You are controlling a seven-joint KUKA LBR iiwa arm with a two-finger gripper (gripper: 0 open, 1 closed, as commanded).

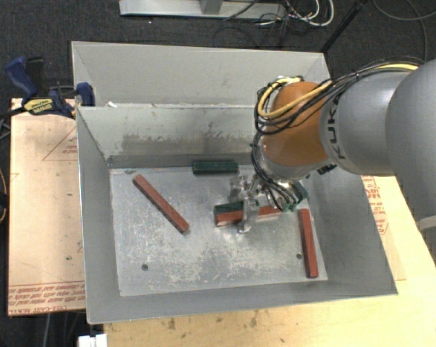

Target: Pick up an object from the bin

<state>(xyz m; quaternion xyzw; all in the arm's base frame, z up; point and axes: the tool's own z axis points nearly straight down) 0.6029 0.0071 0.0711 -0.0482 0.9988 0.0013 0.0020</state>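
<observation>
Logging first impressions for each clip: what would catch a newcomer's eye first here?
The big grey arm with its orange wrist cover reaches in from the right, its gripper down at a small green-and-red block in the middle of the bin. Two reddish-brown sticks follow: the left stick lies slantwise, the right stick runs beside the right wall. A dark green block sits by the back wall.

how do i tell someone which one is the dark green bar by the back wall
In the grey bin, look at the foot of the back wall. The dark green bar lies flat along it. The left stick and right stick are reddish brown and longer.
</observation>
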